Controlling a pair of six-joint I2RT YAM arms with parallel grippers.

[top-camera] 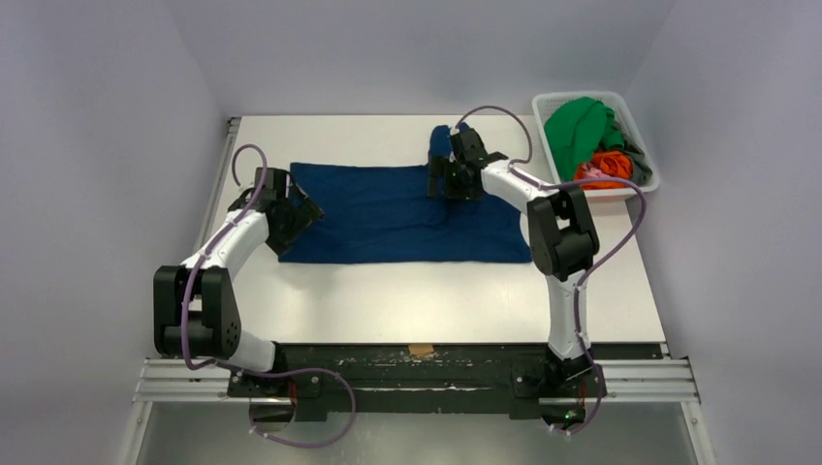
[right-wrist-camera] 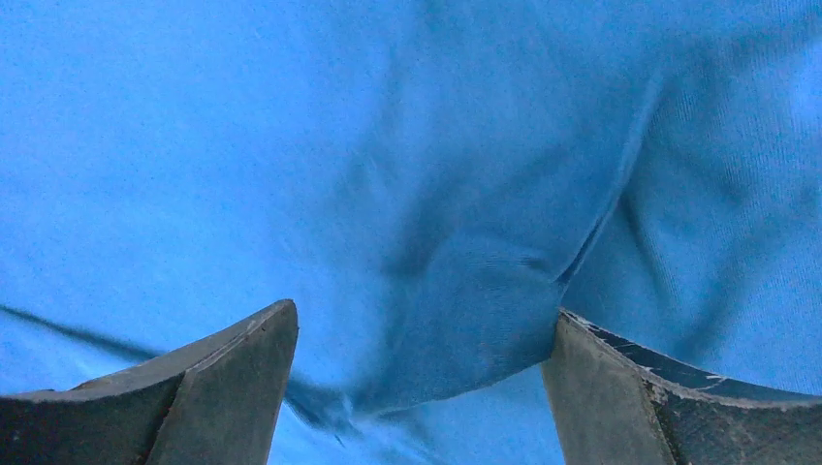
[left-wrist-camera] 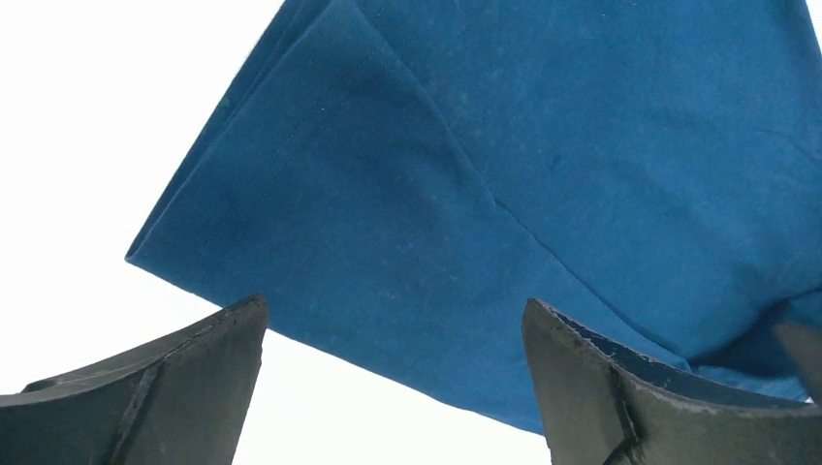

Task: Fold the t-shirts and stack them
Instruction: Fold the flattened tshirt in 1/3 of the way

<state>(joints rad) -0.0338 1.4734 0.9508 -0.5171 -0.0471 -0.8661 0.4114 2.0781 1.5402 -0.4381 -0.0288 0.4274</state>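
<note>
One navy blue t-shirt [top-camera: 388, 218] lies flat across the middle of the white table [top-camera: 407, 300], partly folded, with a fold line running over it in the left wrist view. My left gripper [top-camera: 296, 208] hangs open over its left edge, and the cloth's hem [left-wrist-camera: 504, 165] crosses between the spread fingers [left-wrist-camera: 393, 320]. At the shirt's far right part my right gripper [top-camera: 451, 179] is open just above the cloth. A loose fold of blue cloth [right-wrist-camera: 388, 145] lies between its fingers [right-wrist-camera: 426, 325], gripped by neither. More t-shirts, green [top-camera: 574, 131], orange [top-camera: 606, 165] and dark grey [top-camera: 635, 155], are heaped in the basket.
The white slotted basket [top-camera: 582, 94] stands on the table's back right corner. Grey walls close in on both sides and the back. The arms' base rail [top-camera: 417, 378] runs along the near edge.
</note>
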